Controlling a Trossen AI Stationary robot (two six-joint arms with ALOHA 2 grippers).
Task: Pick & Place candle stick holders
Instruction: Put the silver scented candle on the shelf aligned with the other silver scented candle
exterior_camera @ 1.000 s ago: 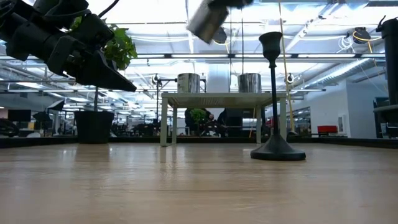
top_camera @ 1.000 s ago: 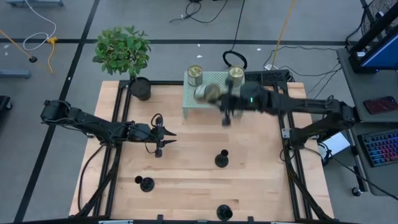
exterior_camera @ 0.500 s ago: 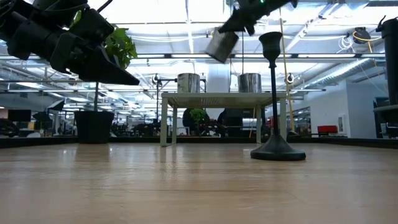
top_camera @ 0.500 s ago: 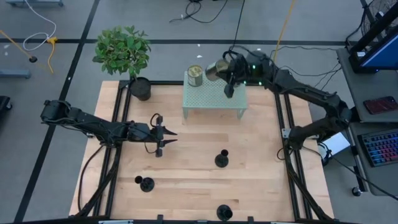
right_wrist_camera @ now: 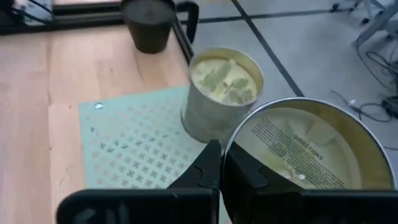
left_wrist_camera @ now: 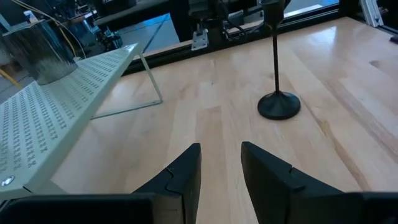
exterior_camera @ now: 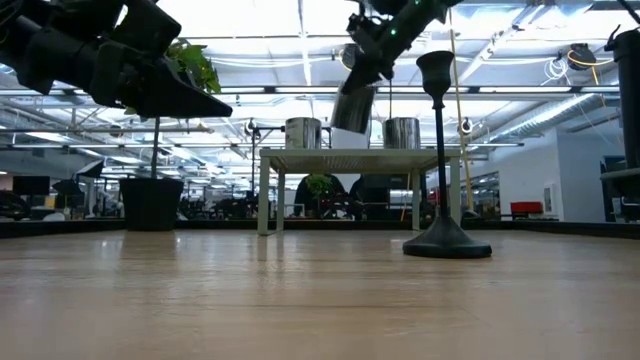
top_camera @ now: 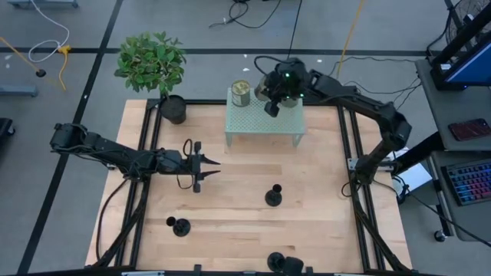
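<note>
Gripping brass cup (right_wrist_camera: 298, 155), right gripper (top_camera: 270, 98) hangs over green stand (top_camera: 253, 123), beside second cup (top_camera: 241, 93). Left gripper (top_camera: 201, 169) idle mid-table, fingers apart.

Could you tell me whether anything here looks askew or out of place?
Only the brass cup clamped in the right gripper: it hangs tilted above the green stand, between the two cups standing upright there. The left gripper waits open mid-table.

Two brass cups stand upright on the green stand; another (right_wrist_camera: 301, 149) is held tilted between them. Three black stemmed holders (top_camera: 273, 196) (top_camera: 180, 226) (top_camera: 278, 262) stand upright — well apart on the wood.
</note>
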